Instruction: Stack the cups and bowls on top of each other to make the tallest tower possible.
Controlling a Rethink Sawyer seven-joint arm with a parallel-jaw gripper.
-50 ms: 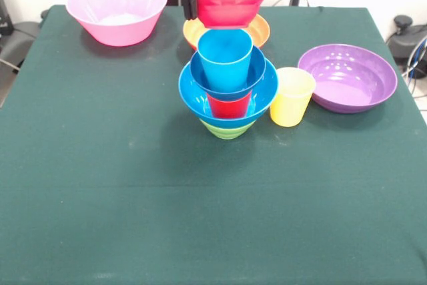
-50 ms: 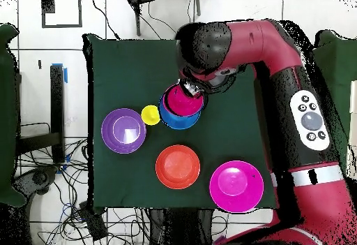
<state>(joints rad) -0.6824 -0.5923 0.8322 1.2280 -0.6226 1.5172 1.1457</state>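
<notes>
Tower base: nearest your front camera, the green bowl [image 1: 227, 128] sits upright on the bench [image 1: 133, 198], near its middle.
Tower body: on the green bowl you have the large blue bowl [image 1: 193, 95], then the red cup [image 1: 229, 105], the small blue bowl [image 1: 203, 75] and the sky-blue cup [image 1: 225, 58] on top, mouth upward. In the overhead view the tower [image 2: 183, 109] reads as a blue ring with the red bowl above it.
Red bowl: the small red bowl [image 1: 230, 3] hangs upright just above the sky-blue cup. You cannot tell from either view whether it touches the cup's rim.
Hand: the hand [image 1: 191, 6] grips the red bowl at its rim, on the picture's left side in the front view. Only a dark part of it shows there; the red arm [image 2: 279, 54] covers the rest from above.
Yellow cup: the yellow cup [image 1: 292, 96] stands upright just beside the tower, between it and the purple bowl.
Purple bowl: the purple bowl [image 1: 347, 78] sits upright near the yellow cup, apart from it.
Orange bowl: the orange bowl [image 1: 257, 31] lies behind the tower, mostly hidden by the red bowl in the front view, plain from overhead [image 2: 178, 166].
Pink bowl: the large pink bowl [image 1: 117, 10] stands upright at a far corner of the bench, well apart from the tower.
</notes>
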